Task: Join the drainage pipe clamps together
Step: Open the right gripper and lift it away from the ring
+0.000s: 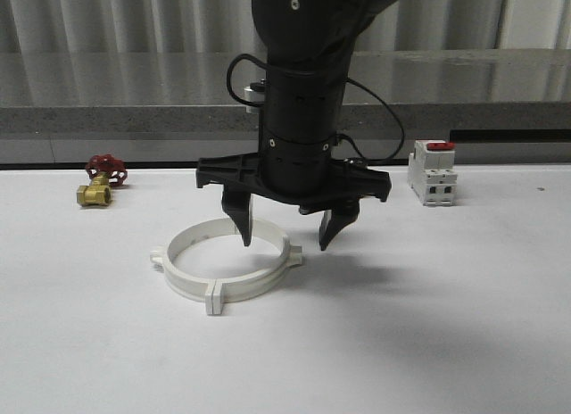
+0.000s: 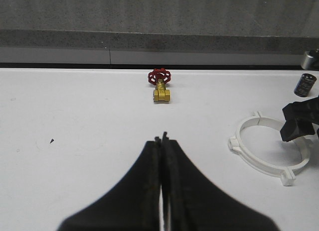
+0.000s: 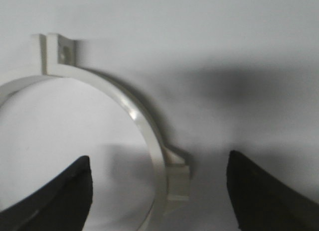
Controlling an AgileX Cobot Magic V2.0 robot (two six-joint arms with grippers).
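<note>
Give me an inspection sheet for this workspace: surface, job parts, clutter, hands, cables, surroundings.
Surface: white table, a dark speck near its right edge.
Job's things: clamps lie flat as a ring, flanges meeting at the front; whether locked cannot be told.
Clutter: brass valve with red handwheel at back left; red-topped breaker at back right.
Hands: right hand open, one finger inside the ring, one outside its right side; left hand shut, empty.
Cables: black cable looped along the right arm.
Surroundings: grey ledge behind the table.

Front camera looks low across the desk (image 1: 464, 325); left wrist camera views it from afar, right wrist close; all share the clamp ring (image 1: 227, 276).
</note>
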